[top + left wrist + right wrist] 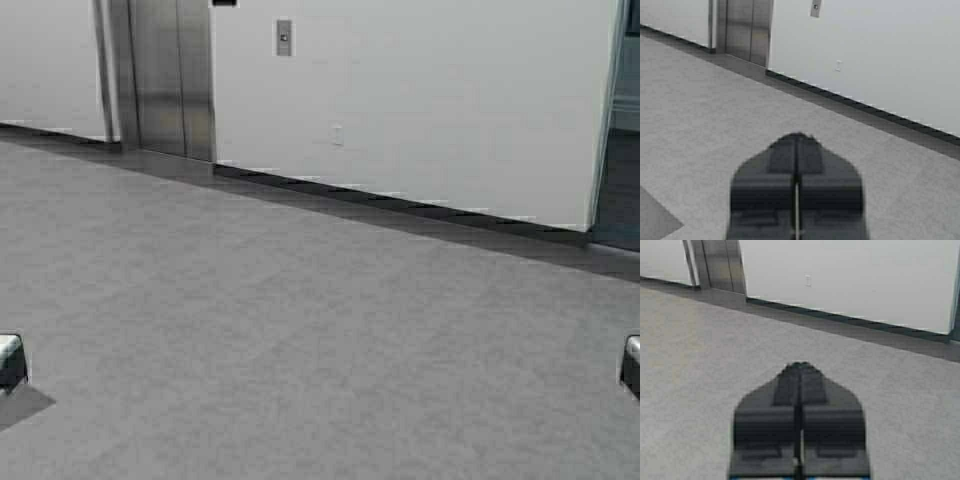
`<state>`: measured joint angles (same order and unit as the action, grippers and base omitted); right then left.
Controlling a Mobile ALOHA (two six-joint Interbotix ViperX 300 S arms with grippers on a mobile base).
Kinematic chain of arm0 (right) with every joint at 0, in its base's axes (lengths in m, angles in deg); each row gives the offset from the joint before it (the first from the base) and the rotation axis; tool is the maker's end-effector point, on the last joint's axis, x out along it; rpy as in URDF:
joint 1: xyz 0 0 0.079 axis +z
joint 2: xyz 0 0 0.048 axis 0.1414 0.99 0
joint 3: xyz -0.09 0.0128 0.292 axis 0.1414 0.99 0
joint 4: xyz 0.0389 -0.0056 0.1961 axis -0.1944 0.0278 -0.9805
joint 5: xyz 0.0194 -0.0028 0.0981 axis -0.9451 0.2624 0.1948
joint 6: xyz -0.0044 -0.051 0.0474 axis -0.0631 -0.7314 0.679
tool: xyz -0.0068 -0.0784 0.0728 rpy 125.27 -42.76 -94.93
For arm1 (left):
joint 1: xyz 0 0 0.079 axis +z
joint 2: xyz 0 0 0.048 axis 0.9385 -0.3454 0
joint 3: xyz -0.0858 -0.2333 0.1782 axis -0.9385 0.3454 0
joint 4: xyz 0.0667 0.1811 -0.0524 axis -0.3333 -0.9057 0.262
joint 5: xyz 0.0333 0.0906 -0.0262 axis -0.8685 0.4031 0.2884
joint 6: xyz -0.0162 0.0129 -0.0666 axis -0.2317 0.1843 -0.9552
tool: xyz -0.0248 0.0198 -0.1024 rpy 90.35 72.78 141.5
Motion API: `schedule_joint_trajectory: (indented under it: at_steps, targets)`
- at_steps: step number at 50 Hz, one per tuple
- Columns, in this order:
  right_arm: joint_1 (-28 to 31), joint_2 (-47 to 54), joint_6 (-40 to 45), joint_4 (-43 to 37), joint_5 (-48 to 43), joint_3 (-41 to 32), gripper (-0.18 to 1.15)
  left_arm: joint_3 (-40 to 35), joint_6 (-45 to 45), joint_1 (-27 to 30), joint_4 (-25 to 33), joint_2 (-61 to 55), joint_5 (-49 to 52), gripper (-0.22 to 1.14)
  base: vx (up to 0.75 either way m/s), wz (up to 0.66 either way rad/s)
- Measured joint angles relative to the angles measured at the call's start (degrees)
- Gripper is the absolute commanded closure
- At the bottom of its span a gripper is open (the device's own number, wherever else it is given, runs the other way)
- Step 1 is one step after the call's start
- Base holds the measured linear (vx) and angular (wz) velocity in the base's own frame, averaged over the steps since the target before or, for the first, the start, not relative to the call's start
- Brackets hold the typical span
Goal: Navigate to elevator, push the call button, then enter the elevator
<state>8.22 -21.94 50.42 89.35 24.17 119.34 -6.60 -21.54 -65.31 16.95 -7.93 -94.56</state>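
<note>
Steel elevator [170,75] top cropped | call button [284,38] small | both grippers' fingers closed, empty

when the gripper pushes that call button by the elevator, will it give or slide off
The call button looks small and dark, set in a metal plate fixed to the wall, so it probably gives only slightly. The plate looks smooth, so an off-centre tip could skid. Its small size likely demands careful aim.

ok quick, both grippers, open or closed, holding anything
Left gripper: closed, holding nothing, pointed across the floor toward the elevator.
Right gripper: closed, holding nothing, also aimed ahead over the floor.
</note>
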Motion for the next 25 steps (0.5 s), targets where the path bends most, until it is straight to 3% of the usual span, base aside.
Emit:
schedule_joint_trajectory:
  at_steps: [25]
  targets:
    - [0.00, 0.18, 0.79, 2.64, -1.14, 0.09, 0.93, -0.62, 0.44, -0.88, -0.09, -4.48, 0.00, 0.89, 0.71, 0.07]
